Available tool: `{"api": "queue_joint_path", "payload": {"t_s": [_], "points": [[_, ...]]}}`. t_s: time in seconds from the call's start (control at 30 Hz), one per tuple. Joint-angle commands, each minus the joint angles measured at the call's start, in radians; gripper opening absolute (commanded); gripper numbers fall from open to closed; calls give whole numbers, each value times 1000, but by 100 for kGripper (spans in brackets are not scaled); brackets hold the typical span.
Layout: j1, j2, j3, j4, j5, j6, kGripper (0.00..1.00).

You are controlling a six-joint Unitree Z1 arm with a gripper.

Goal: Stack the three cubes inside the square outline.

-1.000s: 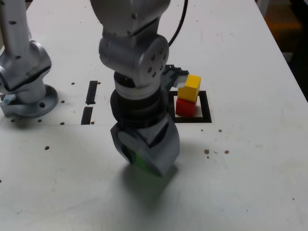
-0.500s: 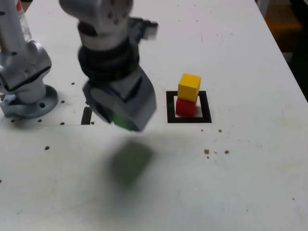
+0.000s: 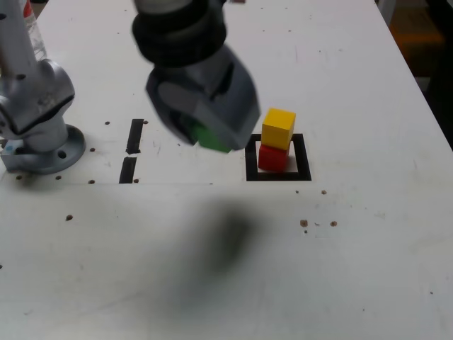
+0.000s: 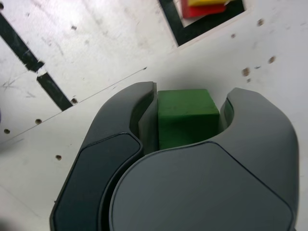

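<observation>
Flanking the raised hand (image 3: 210, 134): yellow-on-red stack (image 3: 276, 145).

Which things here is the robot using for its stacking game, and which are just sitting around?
For the job:
- green cube, clamped in the gripper
- yellow cube, on top of the red cube
- black square outline around that stack

Just sitting around:
- two short black bars
- grey metal base at the exterior view's left
- small dark specks on the white table

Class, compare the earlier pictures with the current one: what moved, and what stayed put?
The pincer, shut on the green cube, lifted off the table and swung toward the exterior view's top, nearing the stack. The yellow cube on the red cube in the square outline stayed put.
</observation>
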Motion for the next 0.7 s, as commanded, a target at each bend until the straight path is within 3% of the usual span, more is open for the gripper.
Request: {"api": "queue_joint_path", "payload": {"t_s": [0.0, 0.27, 0.67], "points": [[38, 11, -32, 5, -11, 27, 5], [197, 83, -123, -2, -90, 176, 5], [304, 165, -173, -21, -128, 271, 5]]}}
